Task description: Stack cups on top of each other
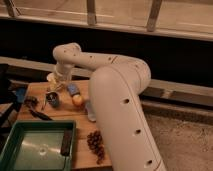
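The dark shiny metallic cup (52, 100) stands on the wooden board (80, 131) near its back left. My gripper (54, 91) hangs at a tilt from the white arm (115, 95), above this cup. A cream-white cup (50, 78) peeks out at the left side of the wrist, at the board's back edge. Whether anything is held cannot be made out.
An orange fruit (77, 100) and a blue object (73, 89) lie right of the gripper. A pale clear item (90, 113) stands by the arm. A green tray (35, 148), a black utensil (40, 115), a dark cluster (95, 143) and another blue object (20, 94) surround them.
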